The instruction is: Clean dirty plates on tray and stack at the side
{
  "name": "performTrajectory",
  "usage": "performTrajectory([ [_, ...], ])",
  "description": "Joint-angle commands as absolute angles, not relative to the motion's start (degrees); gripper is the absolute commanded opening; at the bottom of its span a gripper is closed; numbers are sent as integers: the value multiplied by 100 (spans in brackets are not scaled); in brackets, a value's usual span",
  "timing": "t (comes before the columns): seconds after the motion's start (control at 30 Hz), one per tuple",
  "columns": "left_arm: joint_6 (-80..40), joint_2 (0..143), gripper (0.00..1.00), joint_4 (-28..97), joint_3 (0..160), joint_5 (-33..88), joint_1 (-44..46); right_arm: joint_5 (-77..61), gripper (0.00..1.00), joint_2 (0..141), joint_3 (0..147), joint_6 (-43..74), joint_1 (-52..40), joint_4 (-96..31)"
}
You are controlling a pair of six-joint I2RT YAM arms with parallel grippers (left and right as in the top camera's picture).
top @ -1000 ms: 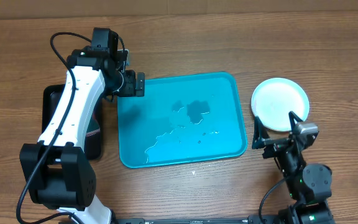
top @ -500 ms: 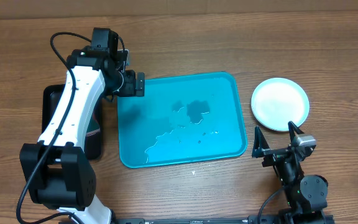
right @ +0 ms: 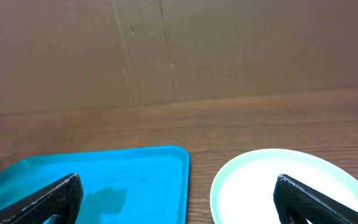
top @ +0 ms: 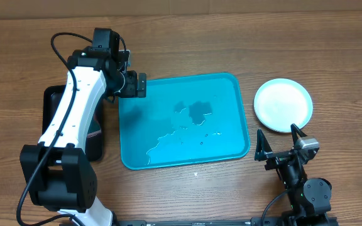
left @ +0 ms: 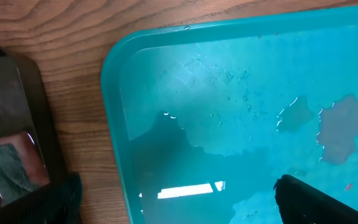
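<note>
wooden table (top: 187, 37) carries a wet tray (top: 222, 145), one plate beside it; left gripper (top: 142, 85) and right gripper (top: 278, 139) gape empty, so retreat without nudging them.

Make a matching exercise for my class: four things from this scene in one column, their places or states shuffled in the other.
1 tray
2 plate
3 left gripper
4 right gripper

A open, just short of the plate
B wet, holding no plate
C on the table, right of the tray
D over the tray's far left corner

Pairs: 1-B; 2-C; 3-D; 4-A
</note>
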State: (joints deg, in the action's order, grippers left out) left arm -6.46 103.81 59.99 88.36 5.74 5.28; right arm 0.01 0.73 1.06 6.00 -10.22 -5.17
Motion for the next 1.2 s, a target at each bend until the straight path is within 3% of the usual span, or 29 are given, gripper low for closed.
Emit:
performTrajectory([
  [0.0, -642, 10274, 100, 5990, 8930, 576, 517, -12, 100, 16, 47, 613, -1059, -482],
  [0.37, -642, 10193, 100, 5992, 8930, 569, 517, -12, 100, 16, 47, 613, -1059, -484],
  [0.63, -596, 8910, 100, 6348, 8873, 384, 576, -12, 100, 16, 45, 613, -1059, -482],
  [0.8, -331, 7437, 100, 4969, 7942, 386, 558, -12, 100, 16, 45, 613, -1059, -482],
  [1.17, -237, 3642, 100, 2445, 4115, 467, -3, -12, 100, 16, 47, 613, -1059, -484],
])
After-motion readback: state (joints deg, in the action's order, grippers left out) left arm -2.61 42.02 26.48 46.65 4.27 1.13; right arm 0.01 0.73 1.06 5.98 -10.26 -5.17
